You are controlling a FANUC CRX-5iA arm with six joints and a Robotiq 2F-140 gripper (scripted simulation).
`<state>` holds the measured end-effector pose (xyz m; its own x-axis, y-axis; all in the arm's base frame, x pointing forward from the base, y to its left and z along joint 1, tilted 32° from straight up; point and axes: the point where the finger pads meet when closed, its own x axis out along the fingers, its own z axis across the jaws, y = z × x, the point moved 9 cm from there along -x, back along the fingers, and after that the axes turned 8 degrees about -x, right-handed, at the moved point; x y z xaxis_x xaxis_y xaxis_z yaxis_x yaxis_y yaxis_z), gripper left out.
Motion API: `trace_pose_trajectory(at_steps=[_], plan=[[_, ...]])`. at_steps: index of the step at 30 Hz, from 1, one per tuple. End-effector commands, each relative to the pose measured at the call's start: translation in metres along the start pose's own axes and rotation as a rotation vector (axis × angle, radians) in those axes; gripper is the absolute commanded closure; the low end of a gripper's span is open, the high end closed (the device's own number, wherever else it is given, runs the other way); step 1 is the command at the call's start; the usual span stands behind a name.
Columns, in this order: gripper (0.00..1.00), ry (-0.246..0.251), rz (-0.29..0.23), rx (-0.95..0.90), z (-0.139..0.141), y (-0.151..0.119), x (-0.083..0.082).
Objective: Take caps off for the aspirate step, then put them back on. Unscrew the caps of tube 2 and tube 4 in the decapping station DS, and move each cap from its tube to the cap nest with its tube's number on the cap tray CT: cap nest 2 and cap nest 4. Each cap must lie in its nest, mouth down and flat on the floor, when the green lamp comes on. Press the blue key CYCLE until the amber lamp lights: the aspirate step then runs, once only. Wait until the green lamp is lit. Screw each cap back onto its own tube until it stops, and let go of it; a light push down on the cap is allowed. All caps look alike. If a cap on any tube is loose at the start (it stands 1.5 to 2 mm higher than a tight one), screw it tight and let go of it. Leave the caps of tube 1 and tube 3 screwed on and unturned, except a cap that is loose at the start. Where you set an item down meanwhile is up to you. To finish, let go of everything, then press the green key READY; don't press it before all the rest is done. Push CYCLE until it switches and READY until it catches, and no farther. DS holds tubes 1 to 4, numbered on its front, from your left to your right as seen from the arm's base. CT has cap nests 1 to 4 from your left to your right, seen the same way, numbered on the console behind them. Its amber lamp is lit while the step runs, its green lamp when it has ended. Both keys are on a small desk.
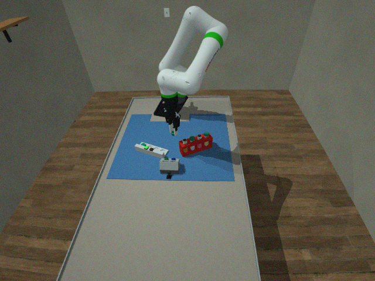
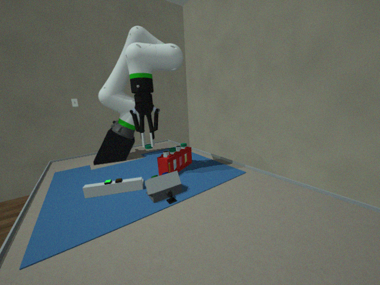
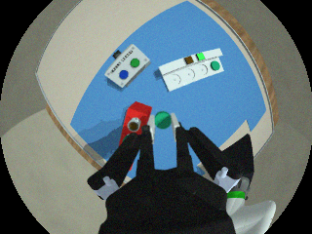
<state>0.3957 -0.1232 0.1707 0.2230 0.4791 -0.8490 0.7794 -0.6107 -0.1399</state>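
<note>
clamping a small round green cap (image 3: 162, 119) between its pale fingers, the gripper (image 3: 163, 128) hangs above the blue mat (image 1: 136, 169), with the red decapping station (image 1: 195, 147) toward four o'clock in the top view. risk, i judge: the smooth cap tilting and cross-threading on its open tube (image 1: 184, 140).

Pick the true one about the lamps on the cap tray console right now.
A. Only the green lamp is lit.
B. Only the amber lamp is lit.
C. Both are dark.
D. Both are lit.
A: the green lamp glows bright, while the amber lamp beside it looks dark brown.
</note>
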Motion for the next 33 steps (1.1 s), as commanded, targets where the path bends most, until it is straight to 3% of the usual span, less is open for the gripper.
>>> trace_pose_trajectory(at_steps=[1, 7, 20, 26, 33], plan=[[1.00, -0.004, 0.003, 0.002, -0.024, -0.017, -0.001], [1.00, -0.004, 0.003, 0.002, -0.044, -0.031, 0.000], [1.00, -0.004, 0.003, 0.002, -0.119, -0.085, 0.000], [1.00, -0.004, 0.003, 0.002, -0.135, -0.096, 0.000], [1.00, -0.004, 0.003, 0.002, -0.135, -0.096, 0.000]])
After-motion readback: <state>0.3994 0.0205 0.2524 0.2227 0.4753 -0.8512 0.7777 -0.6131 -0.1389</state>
